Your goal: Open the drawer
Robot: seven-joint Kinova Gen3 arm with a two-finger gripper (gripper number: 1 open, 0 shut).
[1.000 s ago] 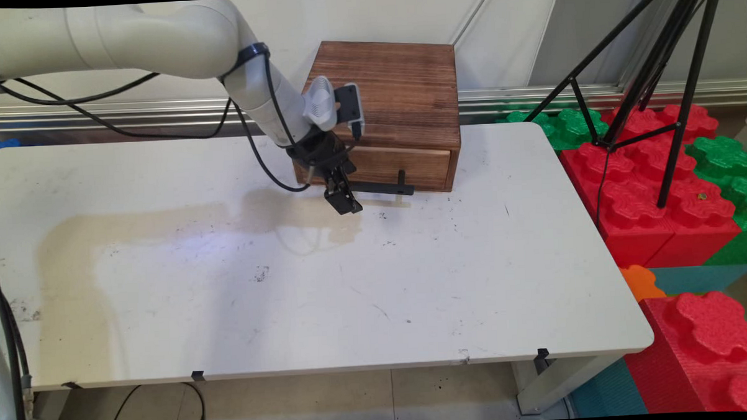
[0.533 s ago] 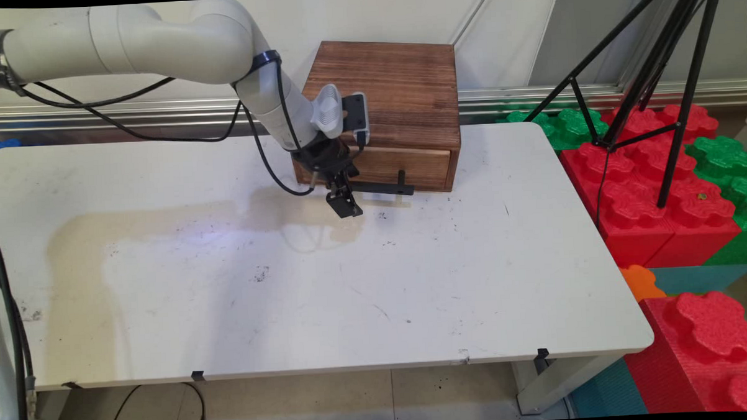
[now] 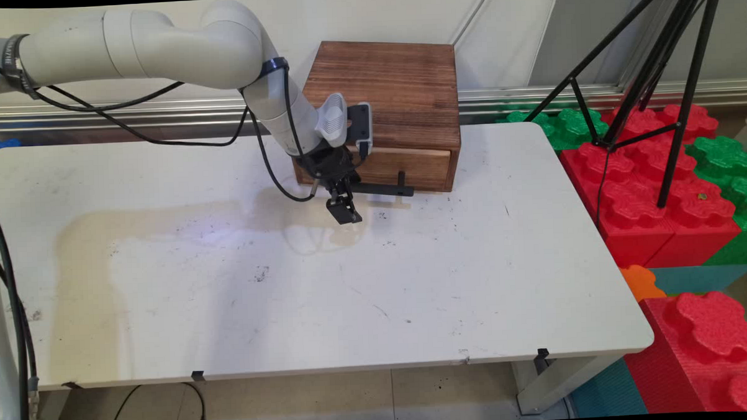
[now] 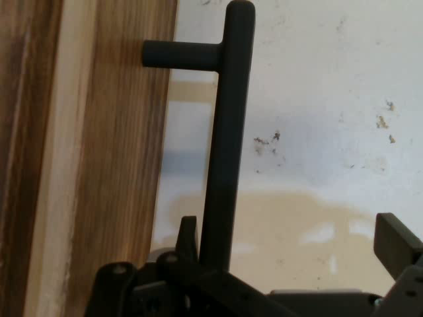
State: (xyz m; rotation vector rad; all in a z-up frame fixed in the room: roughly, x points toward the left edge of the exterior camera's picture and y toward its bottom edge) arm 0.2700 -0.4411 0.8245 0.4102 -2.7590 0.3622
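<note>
Your black two-finger gripper (image 3: 344, 212) sits at the drawer's black bar handle (image 4: 228, 142).
Fingers apart; handle between them; brown wooden box (image 3: 394, 94) behind.

A black bar handle (image 3: 382, 188) stands off the shut drawer (image 3: 403, 166) of the brown wooden box (image 3: 388, 91).

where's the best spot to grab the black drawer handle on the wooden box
Grip the long black bar of the handle along its free middle span, clear of the post joining it to the drawer front. Come from the front, one finger on each side of the bar: the visible gap behind it probably admits one.
</note>
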